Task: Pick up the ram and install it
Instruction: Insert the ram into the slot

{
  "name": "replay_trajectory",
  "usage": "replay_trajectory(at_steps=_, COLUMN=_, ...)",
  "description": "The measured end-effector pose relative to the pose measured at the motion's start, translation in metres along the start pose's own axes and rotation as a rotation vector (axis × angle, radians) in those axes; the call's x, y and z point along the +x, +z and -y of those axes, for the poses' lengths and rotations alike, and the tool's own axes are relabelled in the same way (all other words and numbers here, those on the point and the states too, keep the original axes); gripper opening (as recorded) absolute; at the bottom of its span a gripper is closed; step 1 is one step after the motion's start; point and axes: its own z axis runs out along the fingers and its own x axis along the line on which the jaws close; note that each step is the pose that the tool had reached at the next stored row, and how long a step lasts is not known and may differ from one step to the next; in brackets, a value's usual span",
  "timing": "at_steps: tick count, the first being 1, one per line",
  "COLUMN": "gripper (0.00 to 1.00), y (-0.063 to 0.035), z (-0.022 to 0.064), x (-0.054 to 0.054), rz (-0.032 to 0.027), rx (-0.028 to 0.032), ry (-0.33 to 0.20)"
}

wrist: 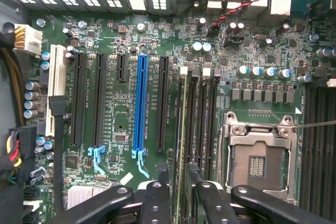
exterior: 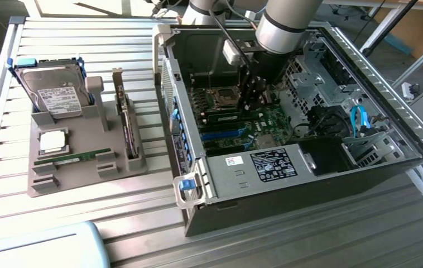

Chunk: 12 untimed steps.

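Note:
My gripper is deep inside the open computer case, above the motherboard. In the wrist view, the ram appears edge-on as a thin green stick. It runs along the memory slot nearest the long black expansion slots. Its near end sits between my two black fingers, and the gripper is open around it. The stick lines up with the slot; whether it is seated cannot be told. The neighbouring memory slots lie between it and the CPU socket.
On the exterior view's left, a grey holder tray carries a silver hard drive, an upright dark expansion card and another green stick. Drive cages and blue cables crowd the case's far side.

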Motion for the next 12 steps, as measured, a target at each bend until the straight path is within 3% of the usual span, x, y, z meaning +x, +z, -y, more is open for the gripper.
replay_trajectory(at_steps=5, gripper=0.25, y=-0.0027, z=0.0001, x=-0.0050, rz=-0.0003, rx=0.0002, ry=0.000)
replay_trajectory(at_steps=7, gripper=0.12, y=-0.0032, z=0.0002, x=-0.0078, rz=-0.0004, rx=0.0003, ry=0.000)
replay_trajectory(at_steps=12, gripper=0.11, y=-0.0032, z=0.0059, x=-0.0084, rz=-0.0011, rx=-0.0001, ry=0.000)
